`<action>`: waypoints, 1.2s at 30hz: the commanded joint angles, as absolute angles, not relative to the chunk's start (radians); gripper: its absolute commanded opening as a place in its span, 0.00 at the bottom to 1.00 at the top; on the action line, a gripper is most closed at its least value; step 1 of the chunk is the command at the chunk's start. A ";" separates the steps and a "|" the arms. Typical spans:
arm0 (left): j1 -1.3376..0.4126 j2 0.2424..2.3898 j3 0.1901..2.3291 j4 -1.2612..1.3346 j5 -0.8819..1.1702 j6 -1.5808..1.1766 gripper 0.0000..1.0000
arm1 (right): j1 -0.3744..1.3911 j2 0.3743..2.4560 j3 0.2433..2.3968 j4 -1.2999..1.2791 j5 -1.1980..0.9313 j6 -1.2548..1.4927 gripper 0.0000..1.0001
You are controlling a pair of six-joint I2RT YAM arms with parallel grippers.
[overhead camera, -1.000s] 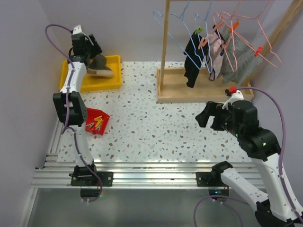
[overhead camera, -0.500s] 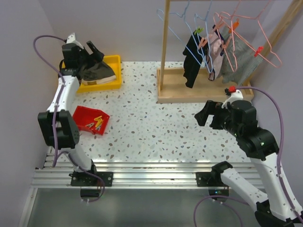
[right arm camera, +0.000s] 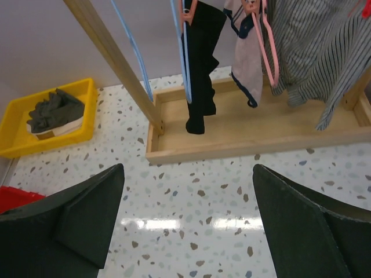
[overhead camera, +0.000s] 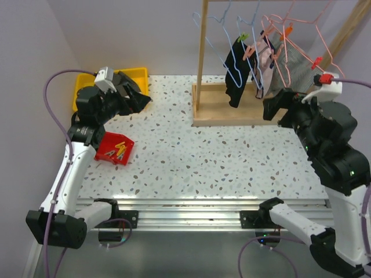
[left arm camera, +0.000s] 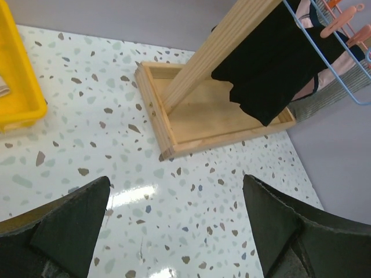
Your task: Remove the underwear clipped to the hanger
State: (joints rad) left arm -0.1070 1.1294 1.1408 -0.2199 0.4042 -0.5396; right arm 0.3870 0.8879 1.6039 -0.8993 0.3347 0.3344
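1. Here, three pieces hang clipped side by side over the wooden rack base [overhead camera: 232,113] at the desk's [overhead camera: 191,156] far right. They are a black garment [overhead camera: 236,75] on a blue hanger [right arm camera: 179,52], a pale garment [right arm camera: 246,63] and a striped garment [right arm camera: 319,52].
2. The right gripper [right arm camera: 188,166] hovers just short of the base's near edge, fingers spread wide apart, with bare speckled desk beneath.
3. The left gripper [left arm camera: 177,179], fingers likewise apart, sits over the desk's left part, well apart from the rack. Open desk lies between them.
4. A yellow tray [right arm camera: 88,110] in the far-left corner holds a grey garment [right arm camera: 55,110]. A red bin [overhead camera: 107,152] of clips [overhead camera: 119,147] sits near the left edge.
5. The rail and the hanger hooks are cut off at the top of the overhead view. The striped and pale pieces overlap there. The left arm covers most of the tray. Which piece is the underwear I cannot tell.
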 commanded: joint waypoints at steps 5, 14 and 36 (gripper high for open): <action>-0.104 0.988 1.089 -0.350 0.474 -0.502 1.00 | 0.388 1.138 1.761 -0.691 0.386 0.184 0.93; -0.104 0.887 1.035 -0.426 0.469 -0.477 1.00 | 0.382 1.386 1.960 -0.672 0.449 0.136 0.91; -0.104 0.858 0.985 -0.423 0.503 -0.476 1.00 | 0.226 1.566 2.095 -0.977 0.055 0.163 0.69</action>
